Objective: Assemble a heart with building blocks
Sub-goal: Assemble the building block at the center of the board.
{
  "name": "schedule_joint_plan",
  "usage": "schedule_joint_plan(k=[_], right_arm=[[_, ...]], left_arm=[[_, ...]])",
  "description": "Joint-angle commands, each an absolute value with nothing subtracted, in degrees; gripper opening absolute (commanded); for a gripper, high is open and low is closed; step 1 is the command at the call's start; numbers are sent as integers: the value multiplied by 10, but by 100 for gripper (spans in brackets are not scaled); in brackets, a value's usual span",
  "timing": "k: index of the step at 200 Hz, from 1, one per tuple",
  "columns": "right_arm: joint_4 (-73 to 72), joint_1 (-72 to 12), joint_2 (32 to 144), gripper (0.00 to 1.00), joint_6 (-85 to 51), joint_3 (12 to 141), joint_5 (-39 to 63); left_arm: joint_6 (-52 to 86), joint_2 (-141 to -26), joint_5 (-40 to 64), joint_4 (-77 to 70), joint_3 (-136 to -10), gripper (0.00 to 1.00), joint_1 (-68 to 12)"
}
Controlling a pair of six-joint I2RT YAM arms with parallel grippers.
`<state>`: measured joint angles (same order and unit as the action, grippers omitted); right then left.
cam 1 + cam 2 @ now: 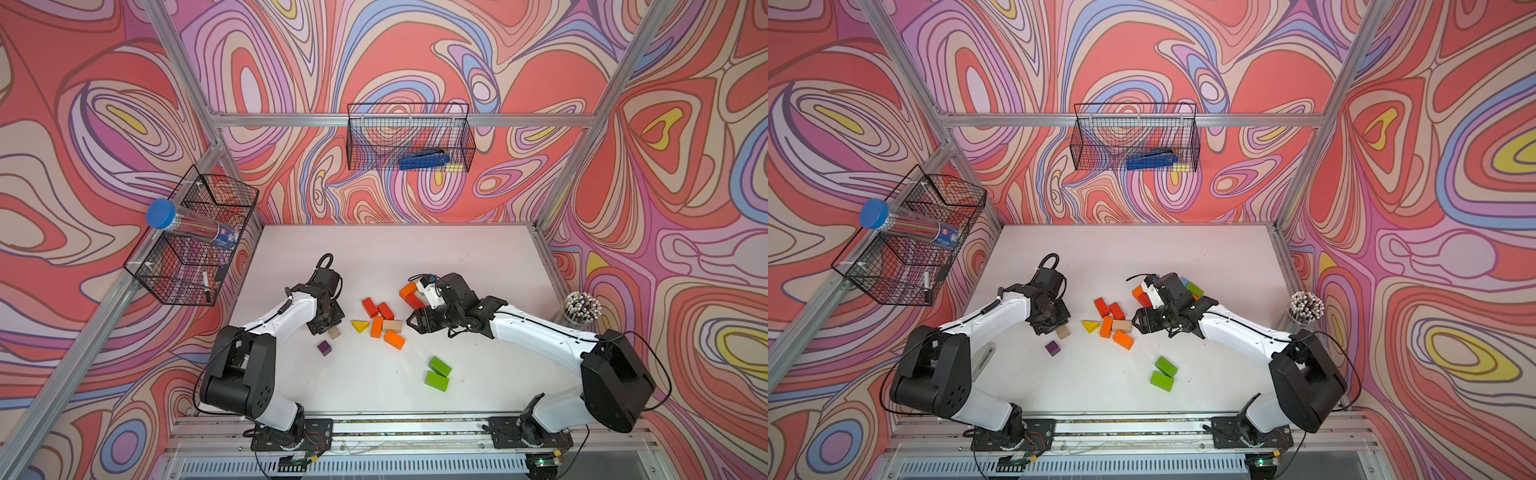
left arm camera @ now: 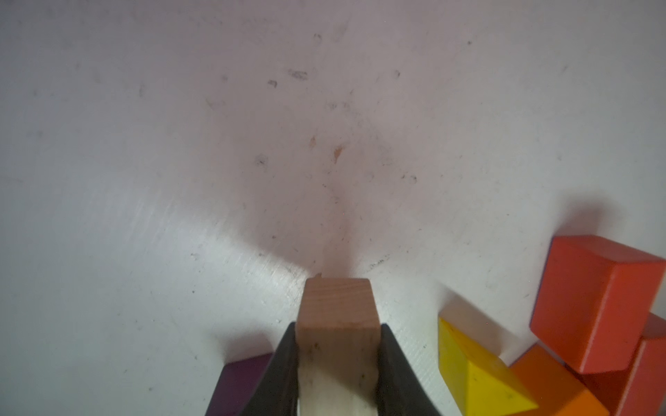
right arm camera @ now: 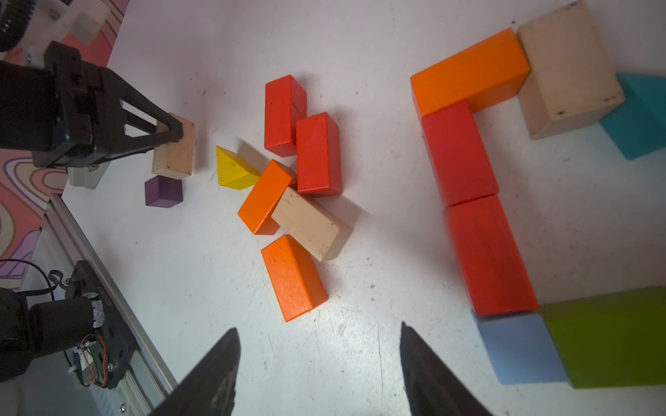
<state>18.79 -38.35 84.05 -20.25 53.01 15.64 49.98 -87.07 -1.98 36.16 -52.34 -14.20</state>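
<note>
plain wood block (image 2: 338, 300), smooth grained faces, clamped in left gripper (image 2: 338, 345), matte purple cube (image 1: 325, 347) at seven o'clock, yellow wedge (image 1: 360, 325) at three, right gripper (image 3: 319, 327) spread, empty

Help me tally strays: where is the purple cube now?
In a top view the purple cube sits on the left arm's side, just nearer the base than the wood block in the left gripper.

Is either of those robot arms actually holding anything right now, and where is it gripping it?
Yes: the left pincer is shut on a plain wood block, squeezing its two opposite side faces. The right pincer stands open and holds nothing.
</note>
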Motion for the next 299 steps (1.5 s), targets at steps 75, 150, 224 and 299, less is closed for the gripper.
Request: schedule_joint_plan(k=[75, 150, 224, 299], right_arm=[[172, -386, 835, 71, -206, 513, 156], [162, -387, 835, 71, -206, 505, 163], [157, -387, 834, 71, -209, 500, 161], [154, -387, 829, 71, -210, 494, 161]], left_arm=[[610, -906, -19, 320, -532, 11, -171], [631, -921, -23, 315, -538, 15, -185], [635, -933, -19, 306, -548, 14, -193], [642, -942, -10, 290, -546, 18, -195]])
